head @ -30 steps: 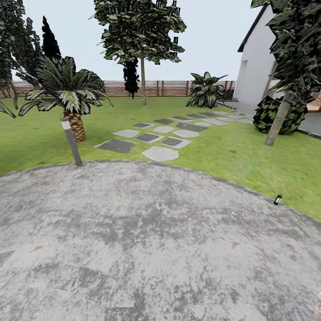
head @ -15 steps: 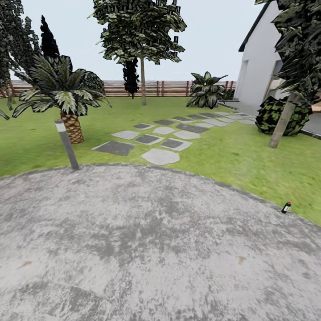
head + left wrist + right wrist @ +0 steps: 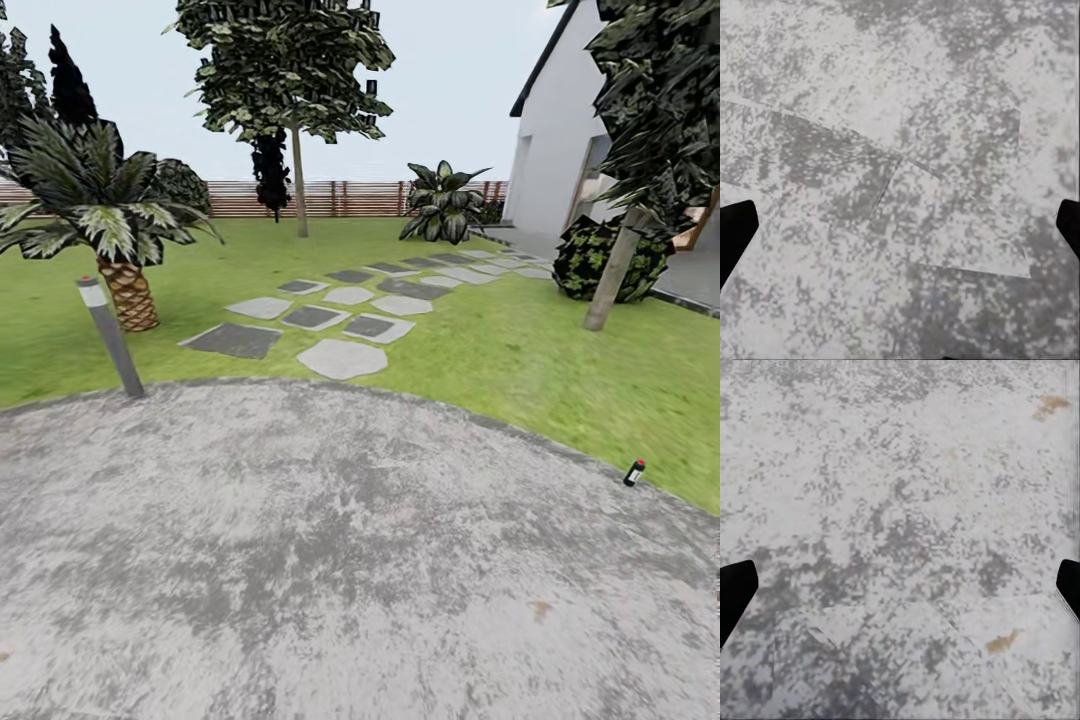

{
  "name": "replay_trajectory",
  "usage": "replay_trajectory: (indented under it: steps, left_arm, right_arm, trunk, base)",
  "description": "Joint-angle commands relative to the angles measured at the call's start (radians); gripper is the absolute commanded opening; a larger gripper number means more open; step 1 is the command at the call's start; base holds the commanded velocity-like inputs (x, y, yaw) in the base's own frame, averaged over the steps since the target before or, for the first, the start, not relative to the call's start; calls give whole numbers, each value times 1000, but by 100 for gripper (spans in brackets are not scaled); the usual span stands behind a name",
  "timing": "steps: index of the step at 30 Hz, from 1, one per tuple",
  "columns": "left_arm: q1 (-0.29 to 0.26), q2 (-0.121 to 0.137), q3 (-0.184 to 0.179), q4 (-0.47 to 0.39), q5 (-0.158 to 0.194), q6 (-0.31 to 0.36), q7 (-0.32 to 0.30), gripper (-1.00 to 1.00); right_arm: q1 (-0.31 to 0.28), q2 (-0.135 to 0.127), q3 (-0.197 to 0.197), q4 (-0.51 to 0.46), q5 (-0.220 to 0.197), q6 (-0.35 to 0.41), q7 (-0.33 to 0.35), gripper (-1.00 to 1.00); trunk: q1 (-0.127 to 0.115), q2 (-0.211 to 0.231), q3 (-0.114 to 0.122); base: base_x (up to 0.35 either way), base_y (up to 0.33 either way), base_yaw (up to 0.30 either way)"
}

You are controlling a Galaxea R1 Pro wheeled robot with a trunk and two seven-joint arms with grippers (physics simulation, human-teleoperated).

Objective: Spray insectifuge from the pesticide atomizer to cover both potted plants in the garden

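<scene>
The pesticide atomizer (image 3: 634, 472), a small dark bottle with a red top, stands upright at the right edge of the round grey stone patio (image 3: 330, 540), where it meets the garden lawn (image 3: 520, 360). It is several steps ahead and to my right. The potted plants are out of view. In the left wrist view my left gripper (image 3: 900, 225) is open over bare patio stone, its black fingertips (image 3: 735, 232) far apart at the frame's sides. My right gripper (image 3: 900, 592) is also open over the stone, with nothing between its fingertips (image 3: 735, 596).
A tilted grey lamp post (image 3: 110, 335) stands at the patio's far left rim, with a palm (image 3: 110, 215) behind it. Stepping stones (image 3: 340, 358) lead across the lawn toward a white house (image 3: 560, 140). A round bush (image 3: 605, 260) and leaning trunk (image 3: 610, 280) stand right; a slat fence (image 3: 340, 198) closes the back.
The whole picture has slid left and slightly down, so the head camera has turned and moved. The atomizer sits a little lower in view. Nothing in the garden has moved itself.
</scene>
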Motion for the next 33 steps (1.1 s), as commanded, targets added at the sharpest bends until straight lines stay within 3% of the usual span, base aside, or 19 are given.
replay_trajectory:
  steps: [1, 6, 24, 33]
  left_arm:
    - [0, 0, 1, 1, 0, -3, 1, 100]
    - [0, 0, 0, 1, 0, -3, 1, 100]
    - [0, 0, 2, 1, 0, -3, 1, 100]
    - [0, 1, 2, 1, 0, -3, 1, 100]
  right_arm:
    - [-1, 0, 0, 1, 0, -3, 1, 100]
    - [-1, 0, 0, 2, 0, -3, 1, 100]
    - [-1, -2, -1, -1, 1, -3, -2, 100]
    - [-1, -2, -3, -1, 0, -3, -3, 100]
  trunk:
    - [0, 0, -1]
    - [0, 0, -1]
    - [0, 0, -1]
    - [0, 0, -1]
  base:
    - [337, 0, -259]
    - [337, 0, -194]
    - [337, 0, -15]
    - [337, 0, -241]
